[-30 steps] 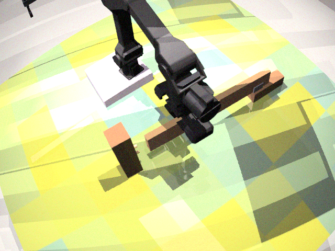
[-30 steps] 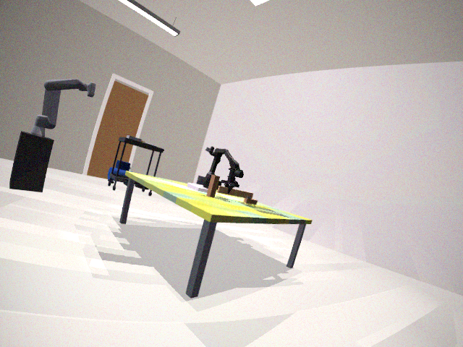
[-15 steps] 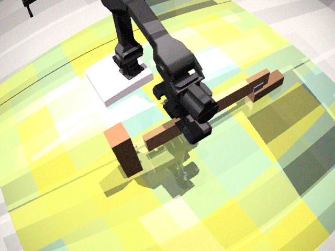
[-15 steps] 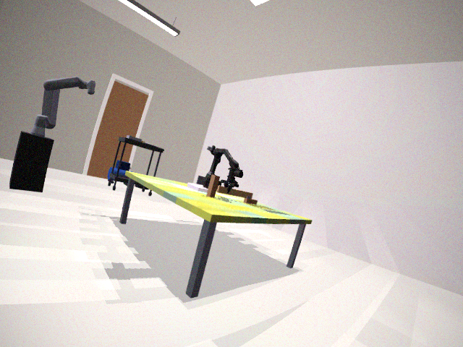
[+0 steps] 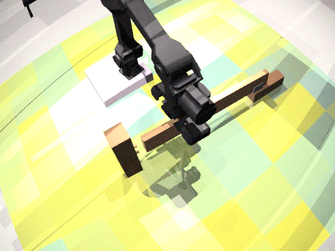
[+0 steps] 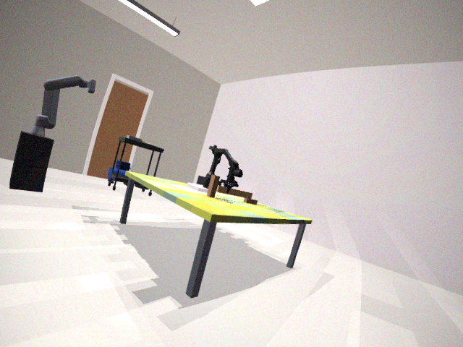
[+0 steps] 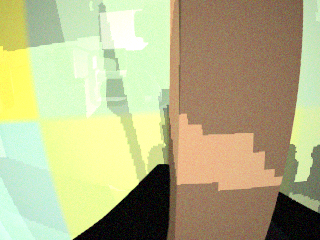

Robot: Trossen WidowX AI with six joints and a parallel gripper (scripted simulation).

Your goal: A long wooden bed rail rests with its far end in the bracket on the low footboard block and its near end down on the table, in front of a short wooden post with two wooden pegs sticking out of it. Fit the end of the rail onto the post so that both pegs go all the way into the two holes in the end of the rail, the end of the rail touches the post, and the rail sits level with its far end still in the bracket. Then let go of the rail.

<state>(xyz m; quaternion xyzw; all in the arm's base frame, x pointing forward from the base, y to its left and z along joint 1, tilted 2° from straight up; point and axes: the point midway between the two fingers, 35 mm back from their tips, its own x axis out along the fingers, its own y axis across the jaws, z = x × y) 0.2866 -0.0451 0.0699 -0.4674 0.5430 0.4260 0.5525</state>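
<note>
- The post [image 5: 123, 149] stands upright at the left of the top view, its two pegs [image 5: 136, 149] pointing toward the rail's end; it stays put as the fixed half of the joint, so the rail must come to it.
- The rail's near end [image 5: 147, 140] sits just beside the pegs but apart from them, with a small gap showing; the pegs are judged not yet in the holes, and the holes themselves cannot be seen.
- The rail [image 5: 237, 91] appears lifted at its near end, its shadow falling apart from it on the table [image 5: 243, 189]; that height is probably what lines the holes up with the pegs.
- The gripper [image 5: 181, 126] grips the rail across its width, a short way back from the near end; holding close to that end gives fine control of it; the wrist view shows the rail [image 7: 234, 94] running straight between the jaws.
- At the right, the far end rests in the bracket [image 5: 258, 87] on the footboard block [image 5: 271, 82]; kept seated there, it serves as the pivot.
</note>
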